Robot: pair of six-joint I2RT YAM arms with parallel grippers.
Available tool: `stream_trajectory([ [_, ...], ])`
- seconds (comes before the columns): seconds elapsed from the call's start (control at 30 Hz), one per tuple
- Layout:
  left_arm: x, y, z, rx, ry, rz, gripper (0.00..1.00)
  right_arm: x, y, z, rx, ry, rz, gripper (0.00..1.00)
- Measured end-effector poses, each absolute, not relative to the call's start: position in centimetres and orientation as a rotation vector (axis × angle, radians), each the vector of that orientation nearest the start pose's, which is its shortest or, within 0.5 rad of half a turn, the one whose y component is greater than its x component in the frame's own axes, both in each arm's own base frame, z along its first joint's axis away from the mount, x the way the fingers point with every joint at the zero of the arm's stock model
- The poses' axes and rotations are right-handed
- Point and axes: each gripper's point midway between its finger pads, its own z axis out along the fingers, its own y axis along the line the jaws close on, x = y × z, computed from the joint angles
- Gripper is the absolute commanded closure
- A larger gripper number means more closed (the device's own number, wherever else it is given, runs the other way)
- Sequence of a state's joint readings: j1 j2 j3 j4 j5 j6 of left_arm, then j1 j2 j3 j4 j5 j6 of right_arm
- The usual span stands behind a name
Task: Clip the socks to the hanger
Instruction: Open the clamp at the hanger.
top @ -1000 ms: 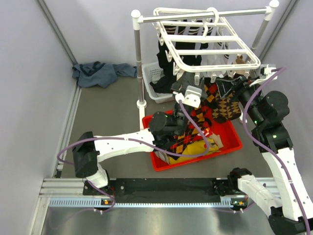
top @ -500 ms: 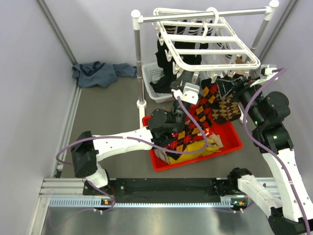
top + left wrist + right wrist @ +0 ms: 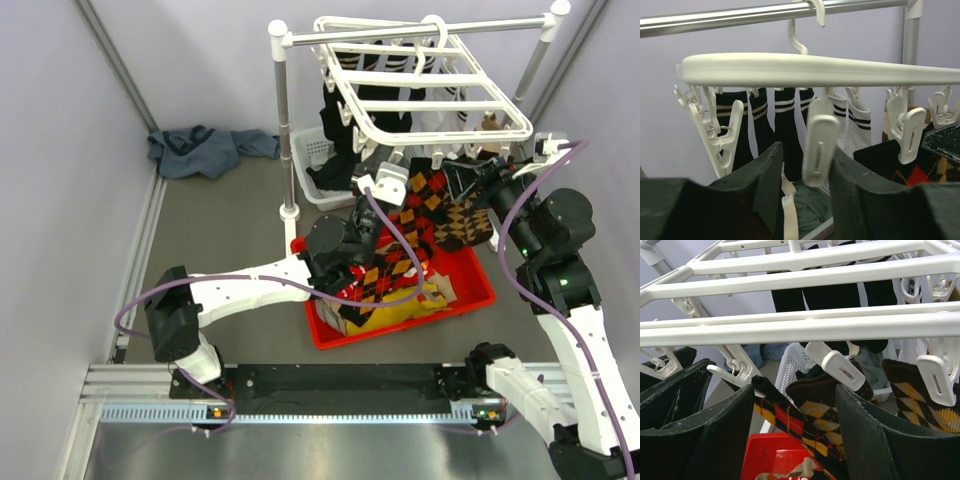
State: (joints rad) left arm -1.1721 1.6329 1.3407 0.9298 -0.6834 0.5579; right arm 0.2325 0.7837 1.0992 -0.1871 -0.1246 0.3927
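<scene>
The white hanger hangs from the rack rod, its clips dangling. My left gripper is raised to its front edge. In the left wrist view the left gripper is open, with a white clip between the fingers and close to the right one. My right gripper is open under the bars. A black, red and orange argyle sock runs slantwise between its fingers, the cuff beside a clip. A brown argyle sock hangs clipped just behind. More socks lie in the red tray.
Black striped socks hang from the hanger's far side. A white basket stands by the rack post. A blue cloth lies at the back left. The rack's right post rises close to my right arm.
My left gripper has shifted slightly at the hanger's front edge and its jaws have narrowed around the clip. The right arm has stayed put.
</scene>
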Motion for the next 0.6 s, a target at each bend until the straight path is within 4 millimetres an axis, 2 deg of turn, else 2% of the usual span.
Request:
stream_trajectory([
  [0.3, 29.7, -38.9, 44.6, 0.315, 1.071, -0.263, 0.88, 27.5, 10.4, 42.9, 0.011, 1.460, 0.602, 0.35],
  [0.5, 28.7, -39.4, 44.0, 0.393, 1.118, -0.339, 0.95, 26.1, 10.9, 43.4, -0.044, 1.465, 0.621, 0.35],
  [0.6, 28.0, -39.7, 44.1, 0.429, 1.142, -0.394, 0.96, 25.0, 11.2, 44.6, -0.089, 1.459, 0.638, 0.35],
])
